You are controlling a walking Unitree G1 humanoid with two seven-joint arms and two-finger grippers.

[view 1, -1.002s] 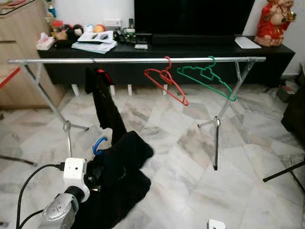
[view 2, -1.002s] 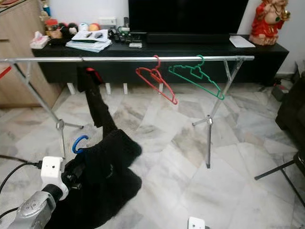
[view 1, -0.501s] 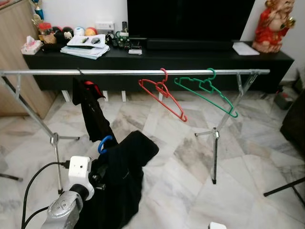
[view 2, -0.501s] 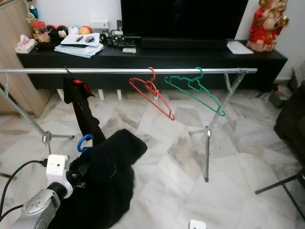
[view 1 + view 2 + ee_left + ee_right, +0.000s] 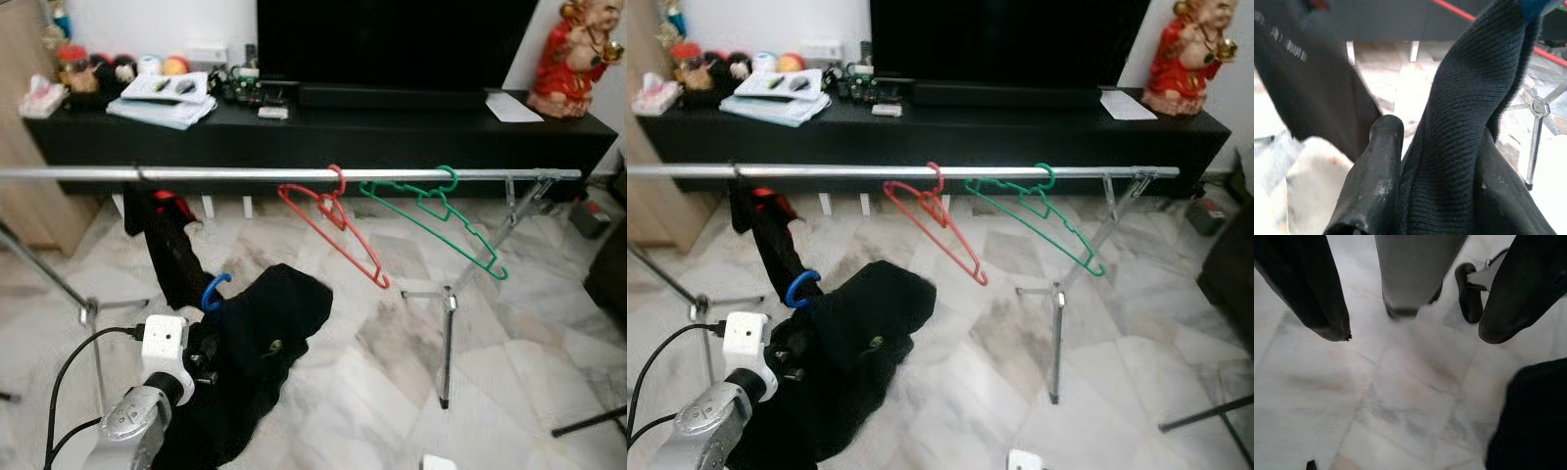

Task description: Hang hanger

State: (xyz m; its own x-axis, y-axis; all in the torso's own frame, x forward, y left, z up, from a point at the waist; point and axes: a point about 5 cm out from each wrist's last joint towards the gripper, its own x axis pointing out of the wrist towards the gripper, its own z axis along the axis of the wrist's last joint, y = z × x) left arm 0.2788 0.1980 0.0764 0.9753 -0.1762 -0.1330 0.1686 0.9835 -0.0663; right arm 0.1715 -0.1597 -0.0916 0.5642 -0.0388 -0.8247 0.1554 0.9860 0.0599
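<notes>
The left gripper (image 5: pixel 201 357) clasps a black garment (image 5: pixel 260 343) on a blue hanger (image 5: pixel 214 291), low before the rail (image 5: pixel 245 174). A dark garment (image 5: pixel 167 245) hangs from the rail above it. Further right on the rail hang a red hanger (image 5: pixel 333 220) and a green hanger (image 5: pixel 441 217). The right gripper (image 5: pixel 1410 330) hangs over the floor (image 5: pixel 1391 396), fingers (image 5: pixel 1308 289) apart.

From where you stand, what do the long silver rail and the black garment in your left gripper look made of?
The long silver rail looks like polished metal tubing, shiny and reflective. The black garment in the left gripper looks like ribbed knit fabric, matte, likely wool or acrylic.
</notes>
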